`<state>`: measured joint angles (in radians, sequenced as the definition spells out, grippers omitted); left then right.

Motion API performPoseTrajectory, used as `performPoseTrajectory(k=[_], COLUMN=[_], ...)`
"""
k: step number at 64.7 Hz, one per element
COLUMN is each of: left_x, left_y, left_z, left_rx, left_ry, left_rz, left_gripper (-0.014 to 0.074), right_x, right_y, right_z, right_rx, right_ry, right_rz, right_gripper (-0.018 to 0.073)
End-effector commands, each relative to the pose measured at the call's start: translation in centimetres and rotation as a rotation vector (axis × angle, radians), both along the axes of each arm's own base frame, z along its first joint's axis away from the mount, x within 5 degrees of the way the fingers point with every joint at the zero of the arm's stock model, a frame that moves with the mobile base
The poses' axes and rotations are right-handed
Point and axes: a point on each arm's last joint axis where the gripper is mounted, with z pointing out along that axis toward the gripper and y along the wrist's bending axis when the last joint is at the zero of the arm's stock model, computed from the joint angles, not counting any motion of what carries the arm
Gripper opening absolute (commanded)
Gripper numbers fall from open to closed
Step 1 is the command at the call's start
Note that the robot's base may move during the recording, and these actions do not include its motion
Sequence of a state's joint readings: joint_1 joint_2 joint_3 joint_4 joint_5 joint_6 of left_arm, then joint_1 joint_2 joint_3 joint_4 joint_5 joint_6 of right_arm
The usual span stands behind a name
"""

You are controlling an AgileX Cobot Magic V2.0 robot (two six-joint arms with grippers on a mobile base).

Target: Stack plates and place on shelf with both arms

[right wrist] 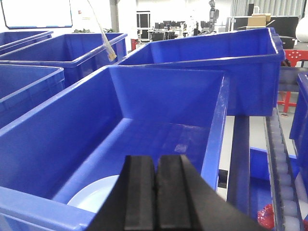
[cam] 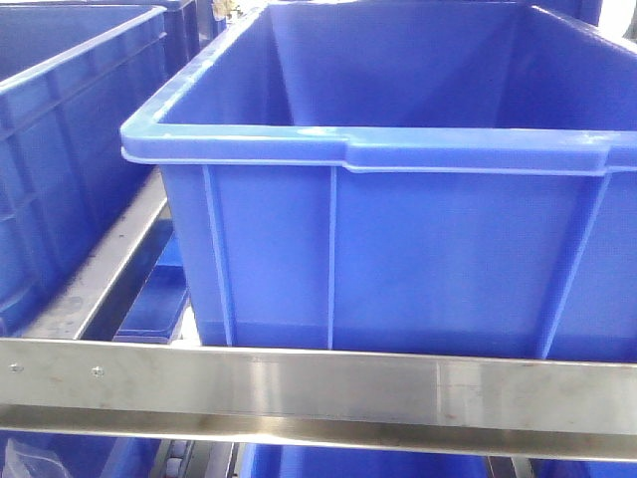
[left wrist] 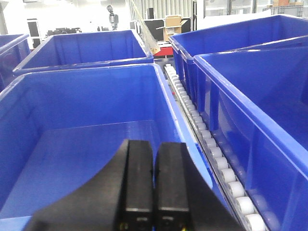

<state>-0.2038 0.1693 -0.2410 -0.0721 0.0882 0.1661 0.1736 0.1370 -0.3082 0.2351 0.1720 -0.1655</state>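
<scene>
Both my black grippers, left [left wrist: 154, 192] and right [right wrist: 156, 192], are clenched on nothing above deep blue plastic bins. One pale round plate [right wrist: 94, 197] lies in the right-hand bin [right wrist: 159, 91]; I see no stack or shelved plates, so stacking and shelving remain.

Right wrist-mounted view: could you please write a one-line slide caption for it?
Shut right end effector poised above a blue crate with a white plate inside.
</scene>
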Motion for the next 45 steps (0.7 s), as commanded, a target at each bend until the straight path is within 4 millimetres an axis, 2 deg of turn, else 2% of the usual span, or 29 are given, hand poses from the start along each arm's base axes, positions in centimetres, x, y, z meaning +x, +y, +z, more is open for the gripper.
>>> performPoseTrajectory(k=[1, 8, 14, 22, 37, 45], left_x=[-0.1, -0.1, -0.1, -0.1, -0.1, -0.1], left_y=[0.1, 0.1, 0.1, 0.1, 0.1, 0.1], left_z=[1.7, 1.7, 1.7, 1.7, 1.7, 1.7], left_rx=[-0.027, -0.027, -0.027, -0.027, -0.027, -0.027], left_ry=[-0.097, -0.097, -0.097, -0.097, -0.098, -0.097], left_rz=[0.005, 0.005, 0.005, 0.005, 0.005, 0.005], left_gripper=[0.0082, 0.0082, 0.0082, 0.0082, 0.0082, 0.0082], right_x=[-0.1, -0.2, -0.5, -0.3, 0.4, 0.4], right_y=[-0.2, -0.5, -0.8, -1.2, -1.3, -1.3], right_z=[1.2, 0.0, -1.2, -4.4, -9.2, -9.1], right_rx=[-0.006, -0.087, -0.069, -0.062, -0.040, -0.042], right_ry=[-0.096, -0.098, -0.087, -0.031, 0.023, 0.029], right_rz=[-0.030, -0.070, -0.129, -0.207, -0.216, -0.216], right_gripper=[0.0048, 0.0049, 0.0049, 0.0049, 0.0049, 0.0049])
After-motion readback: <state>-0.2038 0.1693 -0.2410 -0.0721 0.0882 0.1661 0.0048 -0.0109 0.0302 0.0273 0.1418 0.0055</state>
